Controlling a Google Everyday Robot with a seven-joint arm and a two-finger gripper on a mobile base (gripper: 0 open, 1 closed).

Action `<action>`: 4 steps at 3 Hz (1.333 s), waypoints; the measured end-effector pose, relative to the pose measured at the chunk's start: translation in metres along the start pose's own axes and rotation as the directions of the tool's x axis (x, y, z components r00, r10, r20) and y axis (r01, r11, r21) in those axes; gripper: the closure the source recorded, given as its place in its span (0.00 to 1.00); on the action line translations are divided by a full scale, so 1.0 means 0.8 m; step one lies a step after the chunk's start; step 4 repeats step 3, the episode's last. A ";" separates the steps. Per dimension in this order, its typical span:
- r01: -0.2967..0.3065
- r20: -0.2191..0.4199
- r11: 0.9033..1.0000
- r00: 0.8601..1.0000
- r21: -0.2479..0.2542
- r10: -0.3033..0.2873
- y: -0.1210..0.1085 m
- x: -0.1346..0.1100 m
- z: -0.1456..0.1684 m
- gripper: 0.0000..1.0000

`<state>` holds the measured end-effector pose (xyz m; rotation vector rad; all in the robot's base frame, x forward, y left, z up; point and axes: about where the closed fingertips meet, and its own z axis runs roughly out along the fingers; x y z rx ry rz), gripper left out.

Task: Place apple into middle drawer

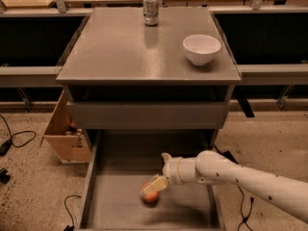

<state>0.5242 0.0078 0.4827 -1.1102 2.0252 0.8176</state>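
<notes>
The apple [150,195], small and red-orange, lies on the flat gray floor of the pulled-out middle drawer [115,203], near its centre. My gripper [161,170] reaches in from the right on a white arm and hovers just above the apple. Its fingers are spread apart. The lower fingertip [156,183] overlaps the apple's top and the upper one points away toward the cabinet. The apple is not held between them.
A white bowl [201,48] and a soda can [151,9] stand on the cabinet top [120,47]. A closed drawer front [144,114] sits above the open drawer. A cardboard box [65,134] stands at the left, with cables [17,138] on the floor.
</notes>
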 end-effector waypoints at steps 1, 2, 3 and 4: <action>0.103 -0.063 0.994 0.993 -0.029 -0.104 0.031 -0.071 -0.105 0.00; 0.183 -0.203 0.982 0.961 -0.046 -0.188 0.066 -0.125 -0.192 0.00; 0.217 -0.361 0.975 0.907 -0.048 -0.219 0.095 -0.167 -0.226 0.00; 0.217 -0.361 0.975 0.907 -0.048 -0.219 0.095 -0.167 -0.226 0.00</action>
